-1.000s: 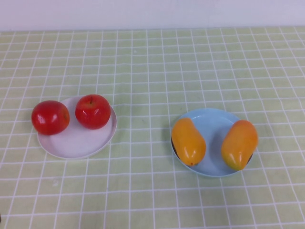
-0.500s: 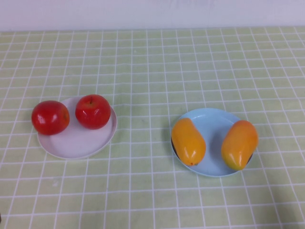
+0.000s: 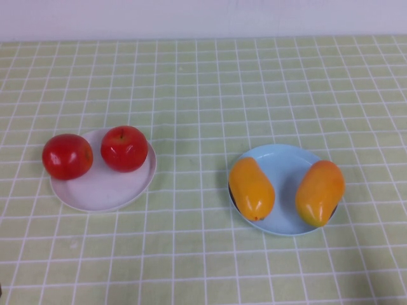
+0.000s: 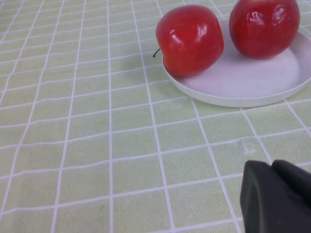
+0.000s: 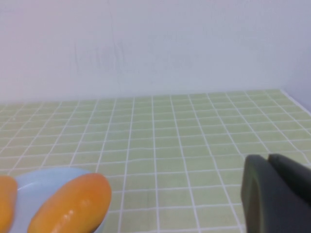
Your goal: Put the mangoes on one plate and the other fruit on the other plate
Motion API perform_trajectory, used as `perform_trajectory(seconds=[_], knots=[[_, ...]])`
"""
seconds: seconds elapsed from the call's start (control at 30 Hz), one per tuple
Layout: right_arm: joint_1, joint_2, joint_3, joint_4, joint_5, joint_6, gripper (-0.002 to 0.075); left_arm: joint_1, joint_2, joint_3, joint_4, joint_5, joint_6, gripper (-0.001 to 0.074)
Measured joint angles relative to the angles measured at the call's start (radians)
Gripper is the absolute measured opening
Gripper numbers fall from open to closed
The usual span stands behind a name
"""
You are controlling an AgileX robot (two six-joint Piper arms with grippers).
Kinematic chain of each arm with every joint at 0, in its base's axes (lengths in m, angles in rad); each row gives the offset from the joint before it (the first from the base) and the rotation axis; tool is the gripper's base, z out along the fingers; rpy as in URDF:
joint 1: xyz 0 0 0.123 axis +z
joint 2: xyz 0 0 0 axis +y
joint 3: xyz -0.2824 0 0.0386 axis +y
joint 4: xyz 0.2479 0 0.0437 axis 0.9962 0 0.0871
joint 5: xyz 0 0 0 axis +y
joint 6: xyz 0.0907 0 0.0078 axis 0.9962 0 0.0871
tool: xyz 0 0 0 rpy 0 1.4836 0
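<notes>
Hand positions first: our left hand (image 4: 277, 196) shows only as a dark tip in its wrist view, low over the counter (image 3: 203, 95) and near the white plate (image 3: 102, 190), and we cannot tell whether it is apart or together. Our right hand (image 5: 277, 194) likewise shows as a dark tip in its own wrist view, above the checked cloth near the light blue plate (image 3: 286, 159), and we cannot tell its state either. Neither hand appears in the high view.

On the robot's left, the white plate carries 2 red apples. 1 apple (image 3: 124, 148) sits on the plate's far part, inside the rim. The other apple (image 3: 67, 156) rests on the plate's left rim and hangs partly over the cloth; the left wrist view shows its stem pointing away from the plate. The 2 apples sit just beside each other.

On the robot's right, the light blue plate holds 2 mangoes. 1 mango (image 3: 251, 188) lies along the plate's left side, its near end over the rim. The other mango (image 3: 319, 192) lies along the right side, also reaching past the rim. A bare strip of plate separates them. The 2 plates stand well apart on the green checked cloth.
</notes>
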Motion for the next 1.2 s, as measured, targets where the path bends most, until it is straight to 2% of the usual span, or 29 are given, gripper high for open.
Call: perform_trajectory(seconds=[0.3,0.47,0.57,0.77,1.2], knots=[[0.000,0.000,0.000,0.000,0.013,-0.009,-0.0015,0.000,0.000,0.000,0.000,0.000,0.000,-0.0001],[0.000,0.000,0.000,0.184,0.085,-0.278,-0.0015,0.000,0.000,0.000,0.000,0.000,0.000,-0.0001],[0.000,0.000,0.000,0.240,0.146,-0.360,-0.0015,0.000,0.000,0.000,0.000,0.000,0.000,-0.0001],[0.000,0.000,0.000,0.265,0.274,-0.388,-0.0015,0.000,0.000,0.000,0.000,0.000,0.000,-0.0001],[0.000,0.000,0.000,0.270,0.291,-0.392,-0.0015,0.000,0.000,0.000,0.000,0.000,0.000,-0.0001]])
